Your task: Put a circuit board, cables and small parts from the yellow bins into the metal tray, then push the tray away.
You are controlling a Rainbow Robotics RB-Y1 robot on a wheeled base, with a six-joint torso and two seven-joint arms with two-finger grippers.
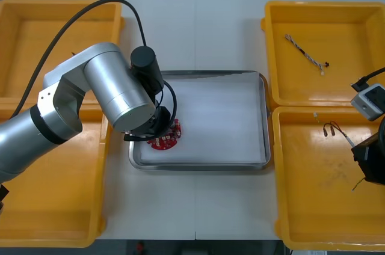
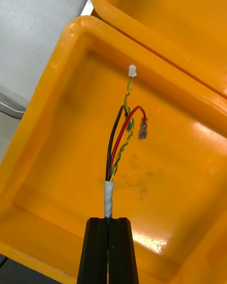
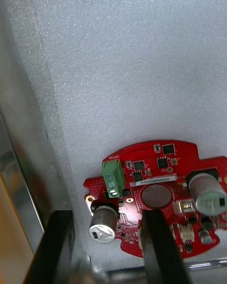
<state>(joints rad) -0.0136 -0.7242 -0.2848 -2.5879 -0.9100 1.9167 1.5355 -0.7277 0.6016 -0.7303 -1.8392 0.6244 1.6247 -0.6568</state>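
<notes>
Circuit board, fragile I'd judge, lies in the tray between my open left jaws; right jaws pinch the limp cable by its tape.

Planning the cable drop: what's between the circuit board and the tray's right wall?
Bare white tray floor, in the front view; left end effector at the board.

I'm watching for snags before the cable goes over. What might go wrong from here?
The right gripper pinches the red and yellow cable near its middle; its loose leads may catch the yellow bin. The left gripper, open, has one finger over the circuit board and may nudge it in the metal tray.
</notes>
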